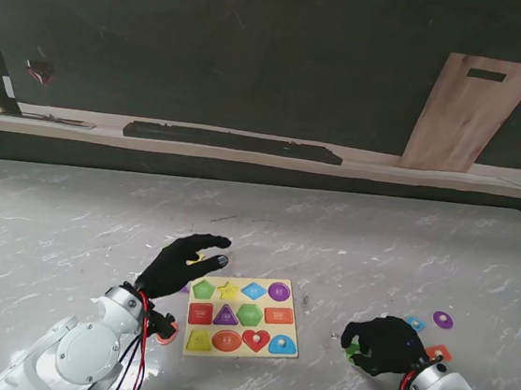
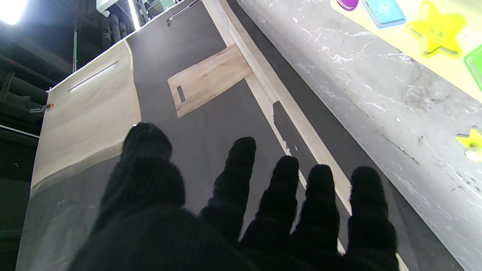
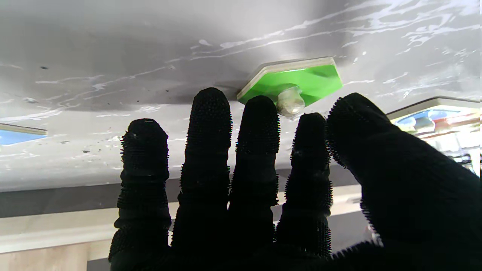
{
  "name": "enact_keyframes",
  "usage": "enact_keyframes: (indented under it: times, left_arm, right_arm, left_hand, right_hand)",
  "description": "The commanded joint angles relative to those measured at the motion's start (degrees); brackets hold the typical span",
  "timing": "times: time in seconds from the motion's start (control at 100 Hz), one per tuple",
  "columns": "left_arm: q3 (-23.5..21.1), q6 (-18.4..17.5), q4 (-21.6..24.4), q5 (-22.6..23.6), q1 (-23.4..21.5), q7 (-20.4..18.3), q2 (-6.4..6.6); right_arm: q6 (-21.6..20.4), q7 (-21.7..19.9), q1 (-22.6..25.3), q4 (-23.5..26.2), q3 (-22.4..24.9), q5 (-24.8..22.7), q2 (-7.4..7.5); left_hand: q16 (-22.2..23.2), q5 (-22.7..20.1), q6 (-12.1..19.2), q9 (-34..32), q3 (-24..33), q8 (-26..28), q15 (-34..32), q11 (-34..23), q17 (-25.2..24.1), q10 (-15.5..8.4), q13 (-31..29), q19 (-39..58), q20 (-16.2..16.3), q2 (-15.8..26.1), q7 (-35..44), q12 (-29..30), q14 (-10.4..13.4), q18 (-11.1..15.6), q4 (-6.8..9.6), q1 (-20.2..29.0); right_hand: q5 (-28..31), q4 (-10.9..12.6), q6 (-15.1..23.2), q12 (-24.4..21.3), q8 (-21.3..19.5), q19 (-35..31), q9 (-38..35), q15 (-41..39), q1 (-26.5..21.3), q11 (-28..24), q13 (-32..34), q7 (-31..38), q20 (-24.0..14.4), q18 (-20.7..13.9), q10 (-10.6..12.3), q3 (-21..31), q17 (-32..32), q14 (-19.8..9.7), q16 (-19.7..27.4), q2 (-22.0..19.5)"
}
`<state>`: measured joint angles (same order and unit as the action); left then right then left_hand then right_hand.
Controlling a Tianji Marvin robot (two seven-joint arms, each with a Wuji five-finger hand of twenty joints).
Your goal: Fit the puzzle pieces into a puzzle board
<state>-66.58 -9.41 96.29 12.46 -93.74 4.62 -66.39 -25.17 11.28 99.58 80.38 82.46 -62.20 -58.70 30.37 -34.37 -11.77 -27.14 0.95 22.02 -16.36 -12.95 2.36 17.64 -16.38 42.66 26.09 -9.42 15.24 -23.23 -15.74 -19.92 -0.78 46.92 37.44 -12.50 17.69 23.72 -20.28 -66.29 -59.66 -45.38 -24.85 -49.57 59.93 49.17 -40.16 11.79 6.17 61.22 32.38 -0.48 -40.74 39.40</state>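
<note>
Nearest you, your right hand (image 1: 384, 346) hangs low over the green hexagon piece (image 3: 292, 81) on the marble surface (image 1: 350, 233). Its fingers are apart and curled down, with the middle fingertips (image 3: 260, 109) just short of the clear knob (image 3: 290, 101). It holds nothing yet, as far as the wrist view shows.

You should judge that piece as a thin, stiff, light slab with a glossy face. The flat edges sit flush on the surface and look hard to get under. Take it by the knob, pinched between thumb and 1 finger, and expect it to swing a little.

Just beyond your right hand lie loose blue (image 1: 414, 323), red (image 1: 439, 351) and purple (image 1: 442, 319) pieces.

To your left sits the puzzle board (image 1: 243, 317), with most recesses still empty. Your left hand (image 1: 180, 263) hovers beside its far left corner, fingers spread and holding nothing. A loose yellow star piece (image 2: 470, 143) lies close to it.

Farthest off, a wooden board (image 1: 468, 110) leans on the dark wall.
</note>
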Motion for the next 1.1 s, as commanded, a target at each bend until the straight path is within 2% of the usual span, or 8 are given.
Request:
enact_keyframes:
  times: [0.0,0.17,0.31,0.45,0.53,0.68,0.87,1.09]
  left_arm:
    - [-0.06,0.13,0.31,-0.05,-0.24,-0.02,-0.02]
    - [-0.07,0.14,0.31,0.01,-0.25,-0.02,-0.02]
    - [-0.09,0.22,0.32,0.01,-0.25,-0.07,0.00]
    - [-0.11,0.19,0.31,0.10,-0.26,-0.06,0.00]
    - [-0.12,0.21,0.32,0.12,-0.28,-0.07,0.01]
    - [-0.11,0.25,0.30,0.09,-0.27,-0.14,0.02]
    - [-0.08,0.22,0.25,0.08,-0.24,-0.17,0.03]
    - [-0.07,0.20,0.23,0.08,-0.23,-0.19,0.03]
  right_arm:
    - [-0.10,0.49,0.68,-0.54,-0.12,-0.33,-0.47]
    - [1.22,2.29,0.79,-0.91,-0.02,-0.85,-0.57]
    - [2.38,3.37,0.79,-1.24,-0.17,-1.10,-0.65]
    - [3.79,5.07,0.87,-1.27,-0.38,-2.27,-0.62]
    - [4.25,5.63,0.93,-1.26,-0.38,-2.58,-0.63]
    - [4.45,6.84,0.93,-1.45,-0.35,-3.78,-0.47]
    - [4.18,7.17,1.08,-1.40,-0.02,-5.21,-0.17]
    - [3.84,7.20,1.56,-1.08,0.60,-6.33,0.07]
  left_hand:
    - [0.27,-0.87,1.63,-0.06,-1.66,-0.29,1.08,0.50,-0.68,-0.92,-1.43,0.09,0.68,1.50,-0.71,0.57,1.06,-0.43,-0.67,0.44]
    - [0.27,-0.88,1.61,-0.11,-1.66,-0.26,1.05,0.48,-0.65,-0.93,-1.54,0.07,0.68,1.49,-0.67,0.56,1.04,-0.42,-0.68,0.45]
    - [0.28,-0.94,1.59,-0.14,-1.66,-0.25,1.05,0.47,-0.65,-0.95,-1.51,0.08,0.69,1.45,-0.64,0.56,1.04,-0.43,-0.68,0.46]
    - [0.29,-0.91,1.57,-0.14,-1.68,-0.25,1.04,0.47,-0.68,-0.98,-1.51,0.07,0.69,1.49,-0.64,0.55,1.07,-0.53,-0.68,0.40]
    - [0.28,-0.93,1.60,-0.14,-1.66,-0.25,1.06,0.47,-0.65,-0.83,-1.49,0.09,0.70,1.48,-0.64,0.55,0.98,-0.43,-0.68,0.44]
    - [0.30,-0.93,1.64,-0.19,-1.67,-0.26,1.03,0.48,-0.64,-0.94,-1.53,0.10,0.70,1.56,-0.66,0.56,1.01,-0.45,-0.68,0.41]
    - [0.29,-0.94,1.56,-0.16,-1.69,-0.29,1.05,0.51,-0.64,-0.90,-1.47,0.11,0.69,1.57,-0.71,0.57,0.97,-0.48,-0.69,0.40]
    - [0.28,-0.95,1.54,-0.08,-1.69,-0.30,1.06,0.52,-0.66,-0.85,-1.45,0.11,0.69,1.61,-0.74,0.58,1.02,-0.44,-0.69,0.38]
  right_hand:
    - [-1.43,1.40,-1.35,-1.42,-1.01,-1.93,2.31,-2.18,2.43,2.15,-1.42,-1.32,-1.21,0.76,-1.67,-0.89,-0.47,0.72,-1.08,-1.52]
    - [0.04,3.48,-3.79,-0.29,-2.91,-3.36,2.72,-4.91,7.05,-0.29,-1.59,-1.84,-1.71,1.54,-2.59,-2.90,-0.42,1.49,-1.95,-4.49]
    - [0.04,5.50,-4.36,0.36,-6.82,-4.31,3.16,-6.63,9.34,-2.09,-1.49,-0.78,-1.72,1.85,-2.73,-4.66,-0.32,1.96,-2.28,-6.06]
    - [0.25,6.55,-4.43,0.70,-10.24,-4.89,3.47,-7.42,11.34,-3.14,-1.47,0.51,-1.50,1.92,-2.52,-6.42,-0.09,1.97,-2.40,-7.77]
    - [0.49,6.13,-4.14,0.88,-11.41,-5.18,3.67,-7.92,11.29,-3.61,-1.56,1.69,-1.50,2.00,-2.64,-7.19,-0.05,2.26,-2.57,-7.68]
    - [1.38,5.67,-3.69,1.22,-12.67,-5.43,3.69,-8.75,10.80,-4.49,-1.46,3.71,-1.40,2.14,-2.43,-6.56,0.29,2.26,-2.90,-4.91]
    - [1.62,4.34,-3.52,1.44,-12.28,-5.47,3.80,-9.32,8.33,-5.24,-1.38,5.23,-1.12,2.12,-2.09,-1.93,0.67,1.84,-3.33,2.14]
    - [0.34,6.46,-4.28,1.83,-13.64,-5.02,5.60,-9.44,6.52,-5.91,-2.34,4.79,-0.88,1.87,-1.52,1.80,0.41,0.82,-4.00,6.23]
